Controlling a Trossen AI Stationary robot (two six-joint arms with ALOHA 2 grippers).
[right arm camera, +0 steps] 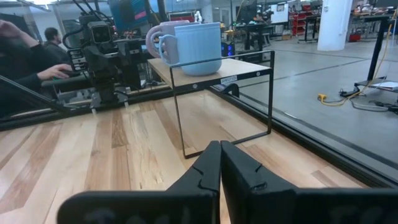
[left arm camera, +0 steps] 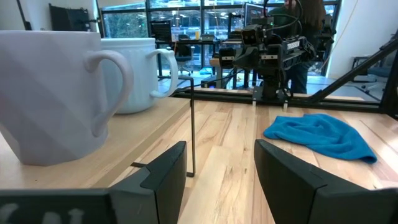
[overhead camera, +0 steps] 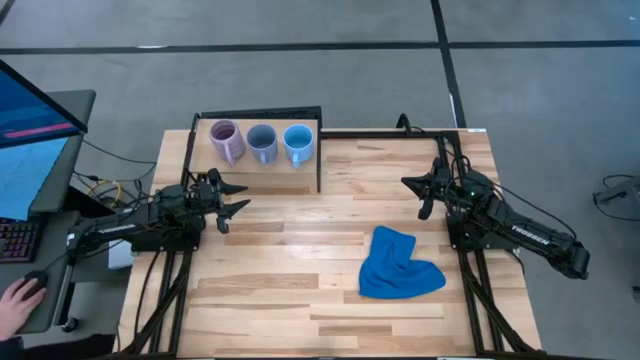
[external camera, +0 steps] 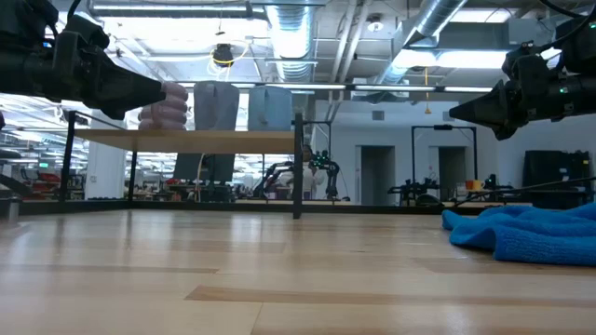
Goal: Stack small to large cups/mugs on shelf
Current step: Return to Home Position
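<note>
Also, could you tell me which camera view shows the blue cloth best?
The high view: the blue cloth lies whole on the tabletop, seen from straight above. The left wrist view shows it from a low angle, the low view cuts it off at the edge, and the right wrist view misses it.

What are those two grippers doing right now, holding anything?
Left gripper: open, holding nothing.
Right gripper: closed, holding nothing.
</note>
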